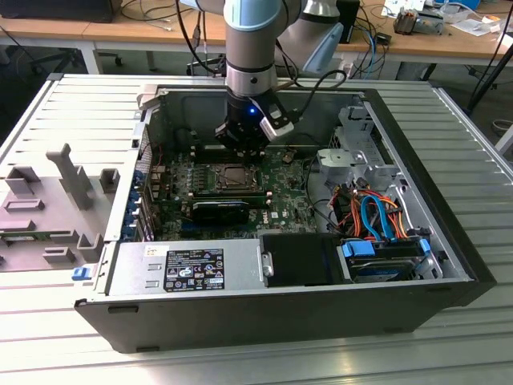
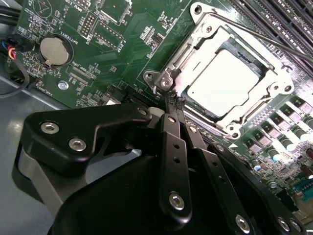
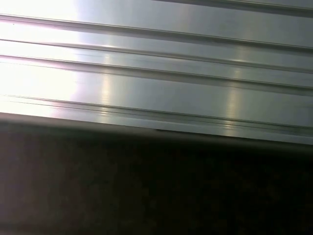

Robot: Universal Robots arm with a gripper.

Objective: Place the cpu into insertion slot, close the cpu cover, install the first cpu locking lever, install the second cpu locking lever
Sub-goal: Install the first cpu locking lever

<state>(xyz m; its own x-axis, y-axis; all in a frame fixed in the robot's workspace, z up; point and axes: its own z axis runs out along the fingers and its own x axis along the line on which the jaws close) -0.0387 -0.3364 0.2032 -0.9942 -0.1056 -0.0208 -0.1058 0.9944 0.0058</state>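
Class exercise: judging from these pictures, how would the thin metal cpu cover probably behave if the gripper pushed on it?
The cpu cover is a thin silvery frame lying flat around the cpu, so it probably flexes slightly. Its shiny metal looks slippery to the gripper fingertips. A corner screw suggests it would pivot rather than slide.

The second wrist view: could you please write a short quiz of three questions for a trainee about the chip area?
1. True or false: the chip is seated on the green board, not held in the tool.
2. Choose one. The metal cover is: A) lying down around the chip; B) standing upright and open; C) lying outside the computer case.
3. Fill in the gap: the tip of the tool sits right beside one ____ of the cover.

Key: 1 true; 2 A; 3 corner.
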